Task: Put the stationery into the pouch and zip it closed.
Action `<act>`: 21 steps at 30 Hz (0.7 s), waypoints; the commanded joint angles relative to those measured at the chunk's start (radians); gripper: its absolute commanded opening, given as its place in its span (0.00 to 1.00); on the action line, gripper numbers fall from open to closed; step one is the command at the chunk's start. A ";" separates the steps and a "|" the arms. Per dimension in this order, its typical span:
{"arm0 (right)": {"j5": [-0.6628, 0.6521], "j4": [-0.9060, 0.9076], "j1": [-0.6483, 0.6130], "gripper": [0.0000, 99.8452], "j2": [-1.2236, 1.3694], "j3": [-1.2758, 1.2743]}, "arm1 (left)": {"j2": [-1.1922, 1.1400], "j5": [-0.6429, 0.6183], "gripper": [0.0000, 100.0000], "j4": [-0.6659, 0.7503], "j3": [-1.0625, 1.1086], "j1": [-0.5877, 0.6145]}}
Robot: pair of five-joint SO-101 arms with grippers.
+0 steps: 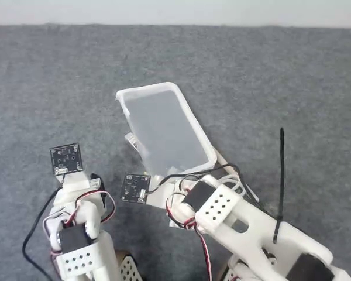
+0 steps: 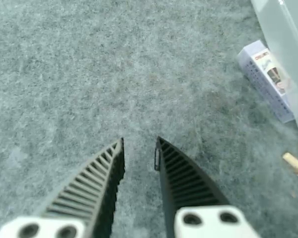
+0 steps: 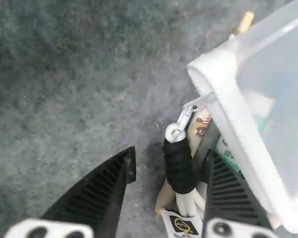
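Note:
A translucent white pouch [image 1: 164, 126] lies flat mid-table, angled. Its near corner [image 3: 223, 84] has the metal zip pull [image 3: 181, 121] hanging off it, with a black sleeve [image 3: 179, 166] and white cord. My right gripper [image 3: 171, 161] is open, and the black sleeve stands between its fingers, closer to one of them. Printed stationery pieces [image 3: 181, 225] lie at the pouch's mouth. A small white eraser box [image 2: 268, 79] lies beside the pouch [image 2: 288, 25]. My left gripper [image 2: 139, 146] is slightly open over bare carpet, holding nothing.
Grey carpet [image 1: 58, 88] covers the table. A wooden pencil end [image 2: 294, 161] pokes out by the pouch, seen too as a pencil end [image 3: 244, 21] from the right wrist. The right arm [image 1: 234, 216] sits close to the pouch's near end.

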State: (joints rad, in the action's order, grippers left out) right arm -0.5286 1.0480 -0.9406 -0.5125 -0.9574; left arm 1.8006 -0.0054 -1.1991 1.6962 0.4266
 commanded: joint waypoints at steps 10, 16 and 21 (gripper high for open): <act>-0.031 -0.084 0.093 0.21 -0.001 -0.051 | 0.021 -0.006 0.10 0.011 -0.044 0.006; -0.032 -0.134 0.093 0.21 0.096 -0.054 | 0.021 -0.006 0.10 0.011 -0.044 0.006; -0.029 -0.145 0.093 0.20 0.170 -0.017 | 0.021 -0.006 0.10 0.009 -0.044 0.006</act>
State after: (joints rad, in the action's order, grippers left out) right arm -0.5439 0.9175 -0.8592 -0.3698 -1.0188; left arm 1.8006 -0.0054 -1.1991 1.6962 0.4266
